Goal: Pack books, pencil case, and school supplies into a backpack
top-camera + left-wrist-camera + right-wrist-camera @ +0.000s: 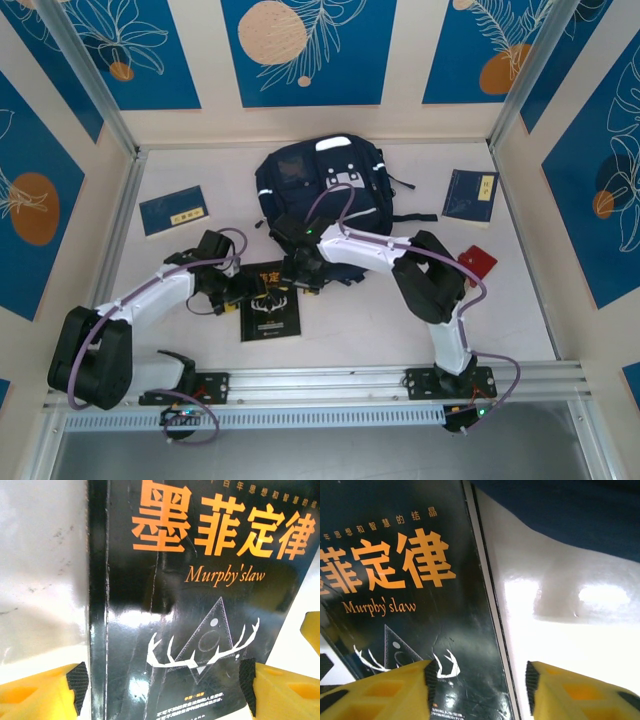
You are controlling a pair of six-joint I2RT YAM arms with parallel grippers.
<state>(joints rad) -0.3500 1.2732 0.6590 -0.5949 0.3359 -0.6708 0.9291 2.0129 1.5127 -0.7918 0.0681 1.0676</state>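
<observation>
Three thin books lie flat on the glossy white tabletop (390, 335), all of them outside the bag. Farthest left is a slim navy rectangular book with a yellow label strip (172, 210), well apart from both arms.

Next comes the left gripper (162, 682), spread wide across a glossy black softcover book with orange characters and a white antler drawing (200, 605). Its ribbed black pads (77, 680) flank the spine and the far edge. A sliver of table shows beside the spine, so I judge it released rather than clamped.

The right gripper (479, 680) is also parted and empty. One yellow finger is over the cover and the other over bare table, with the book's long edge between them.

Behind them slumps the large navy fabric backpack with a grey buckled patch (325, 180); I cannot tell whether its mouth is unzipped. To the right lie a second navy labelled book (470, 195) and a small flat red item (477, 263).

The cover and the table are both slick (a thin book offers little to bite). The pinch should therefore go square across the width, with the pads low on both edges. The right fingers could tip the long edge up first.
</observation>
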